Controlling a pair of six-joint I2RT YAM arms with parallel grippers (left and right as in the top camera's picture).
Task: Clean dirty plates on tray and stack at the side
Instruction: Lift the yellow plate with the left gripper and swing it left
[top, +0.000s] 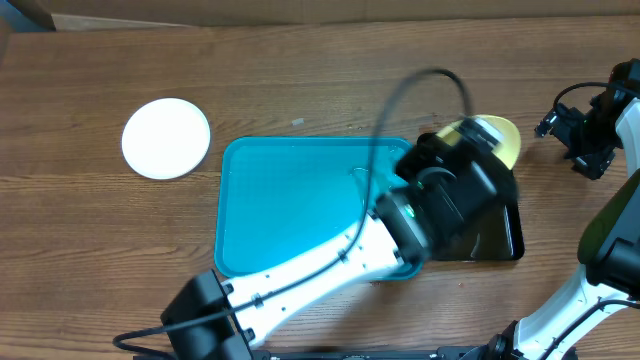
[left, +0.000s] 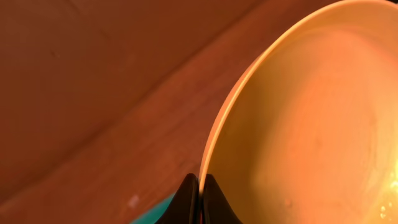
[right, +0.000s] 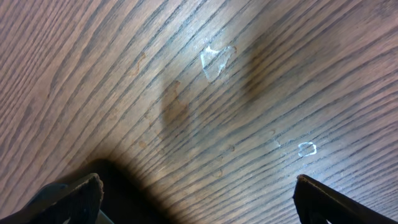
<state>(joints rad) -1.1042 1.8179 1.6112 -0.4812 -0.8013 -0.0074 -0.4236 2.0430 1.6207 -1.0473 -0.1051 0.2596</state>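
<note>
Yellow plate (left: 311, 124) pinched in left gripper (left: 200, 190), right gripper (right: 198, 186) spread wide

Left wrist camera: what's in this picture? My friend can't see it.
A pale yellow plate fills the right side, its rim pinched between the dark tips of the left end effector at the bottom edge. Brown wooden table lies behind, with a sliver of turquoise tray at lower left.
</note>
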